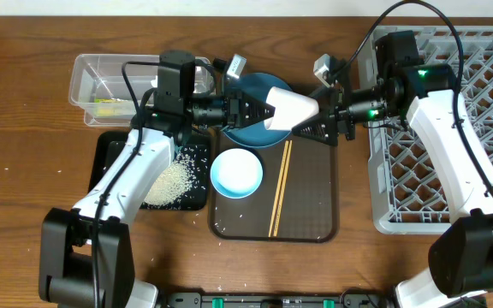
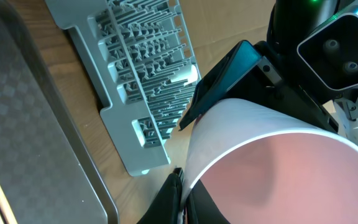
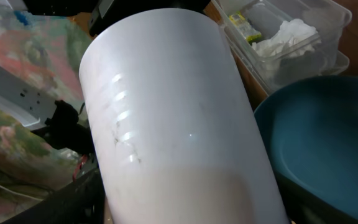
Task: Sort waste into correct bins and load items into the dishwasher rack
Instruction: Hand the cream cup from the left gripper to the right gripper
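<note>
Above the far end of the brown rectangular serving tray (image 1: 311, 201), a whitish, smooth-walled cup (image 1: 289, 109) hangs on its side between the two arms, clear of the round blue plate (image 1: 243, 132) beneath it. The left gripper (image 1: 262, 109) pinches the cup at its rim, jaws nearly closed on the thin wall. The right gripper (image 1: 308, 121) comes from the opposite side with its jaws spread to the cup's width and its black fingers (image 2: 229, 71) pressed against the outer wall. This looks like a handover, since the large grey lattice dishwasher rack (image 1: 452, 145) stands right of the tray, on the right arm's side. On the tray itself a pale blue-white bowl (image 1: 236, 173) and wooden chopsticks (image 1: 279, 192) await loading. Left of the tray, loose white rice (image 1: 171, 181) lies on the shallow black tray (image 1: 109, 167).
</note>
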Robot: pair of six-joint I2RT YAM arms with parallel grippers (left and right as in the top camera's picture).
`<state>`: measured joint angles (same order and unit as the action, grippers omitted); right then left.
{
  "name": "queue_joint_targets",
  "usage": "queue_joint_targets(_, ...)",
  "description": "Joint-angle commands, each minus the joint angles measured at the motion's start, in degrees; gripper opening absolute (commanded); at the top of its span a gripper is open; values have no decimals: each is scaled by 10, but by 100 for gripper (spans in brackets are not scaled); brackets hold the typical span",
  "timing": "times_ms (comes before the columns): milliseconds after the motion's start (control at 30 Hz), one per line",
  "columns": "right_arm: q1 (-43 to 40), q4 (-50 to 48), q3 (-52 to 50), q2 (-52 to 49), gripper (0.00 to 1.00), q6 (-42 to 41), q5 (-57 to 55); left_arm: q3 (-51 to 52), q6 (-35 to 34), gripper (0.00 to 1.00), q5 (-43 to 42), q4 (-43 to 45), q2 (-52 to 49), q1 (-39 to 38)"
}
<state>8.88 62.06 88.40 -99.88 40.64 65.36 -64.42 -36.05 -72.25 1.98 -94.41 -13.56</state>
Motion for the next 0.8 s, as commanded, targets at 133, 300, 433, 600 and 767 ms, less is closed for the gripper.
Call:
queue_joint_targets(133,5,0,-3,1,71,6,31,-8,-3,6,-6,3,-4,0)
queue_joint_targets(300,5,-6,-3,1,60,6,30,-8,-2,7,-5,3,-4,0)
queue_joint_targets(433,5,-12,-3,1,53,6,26,-7,4,12,8,3,-4,0)
queue_joint_targets(600,3,-15,-3,1,39,-11,-27,-4,31,24,56,-22,-4,0)
queue_joint_targets(767,-16,-21,8,2,21,-99,-149,-4,106,41,171,-106,-3,5)
